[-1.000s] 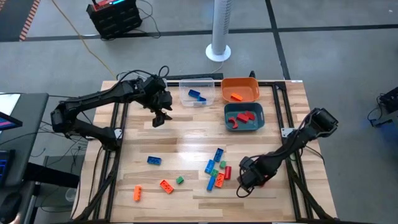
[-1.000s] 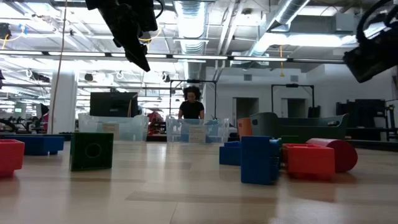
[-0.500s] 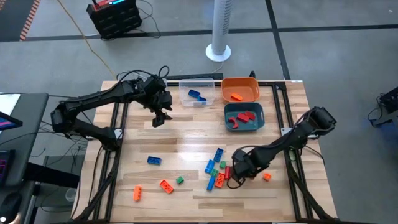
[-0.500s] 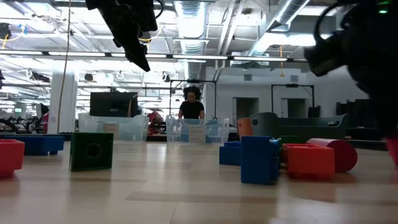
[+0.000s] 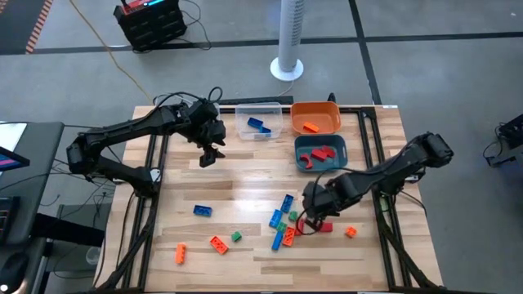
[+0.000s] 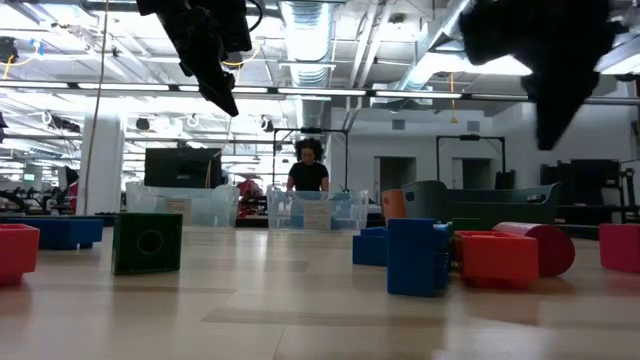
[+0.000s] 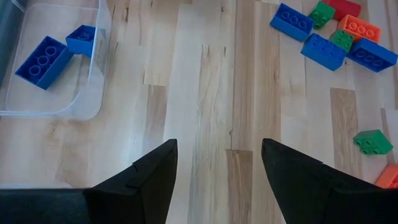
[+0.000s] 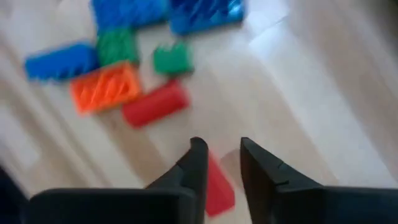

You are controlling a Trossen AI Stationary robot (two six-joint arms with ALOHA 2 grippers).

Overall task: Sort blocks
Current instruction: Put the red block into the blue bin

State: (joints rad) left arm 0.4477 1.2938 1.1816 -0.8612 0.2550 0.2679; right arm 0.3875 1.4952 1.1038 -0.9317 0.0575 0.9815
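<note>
Blocks lie scattered on the table's near half. A cluster of blue, green, orange and red ones (image 5: 284, 220) sits in the middle. A blue block (image 5: 203, 211), two orange ones (image 5: 217, 243) and a green one (image 5: 236, 237) lie to its left. My right gripper (image 5: 315, 214) hangs just right of the cluster, raised above the table in the low view (image 6: 555, 110), fingers a little apart and empty. A red block (image 8: 221, 186) lies on the wood beneath them, and an orange block (image 5: 350, 232) lies further right. My left gripper (image 5: 210, 155) hovers open near the clear bins.
Four bins stand along the far side: a clear bin (image 5: 260, 122) behind the left gripper, another clear bin with blue blocks, an orange bin (image 5: 315, 117) with an orange block, and a teal bin (image 5: 321, 155) with red blocks. Bare wood lies between the left gripper and the cluster. A person stands in the room beyond the table.
My right gripper has moved from the near right part of the table toward the far edge and leftward, up to the cluster, and has risen. An orange block and then a red block have come into view on the wood where it stood.
</note>
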